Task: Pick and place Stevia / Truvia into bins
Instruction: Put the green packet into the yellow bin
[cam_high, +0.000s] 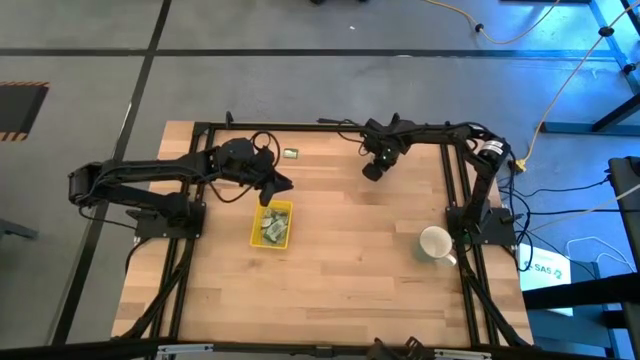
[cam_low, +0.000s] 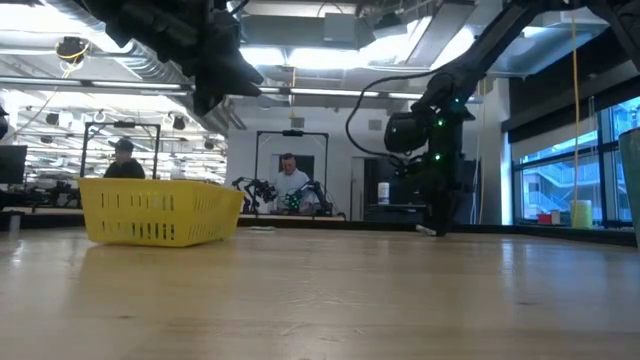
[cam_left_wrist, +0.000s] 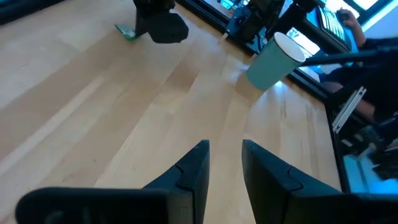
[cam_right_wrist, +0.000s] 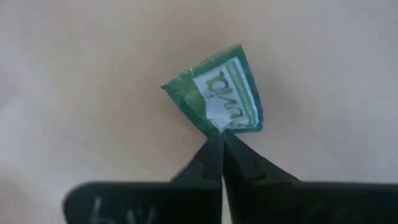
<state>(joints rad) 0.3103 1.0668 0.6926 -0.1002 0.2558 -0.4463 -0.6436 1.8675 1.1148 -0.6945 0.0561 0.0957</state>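
Note:
My right gripper (cam_high: 373, 170) hangs above the far middle of the table, shut on one green-and-white sachet (cam_right_wrist: 217, 93). The yellow tray (cam_high: 272, 224) stands left of centre with several sachets (cam_high: 272, 230) inside; the low view shows its wall (cam_low: 160, 212). One more sachet (cam_high: 291, 153) lies flat on the wood near the far edge. My left gripper (cam_high: 280, 183) hovers well above the tray's far end, open with a narrow gap and nothing between its fingers (cam_left_wrist: 224, 158). My right gripper pinches the sachet by one corner (cam_right_wrist: 219, 130) between its two fingertips. Most of the sachet sticks out past the fingers, slightly creased. It is lifted clear of the table.
A pale green mug (cam_high: 435, 244) stands near the table's right edge, also seen in the left wrist view (cam_left_wrist: 273, 53). Black frame rails (cam_high: 460, 180) run along the table's sides and far edge. Bare wood lies between the tray and the mug. People sit in the room beyond (cam_low: 290, 185).

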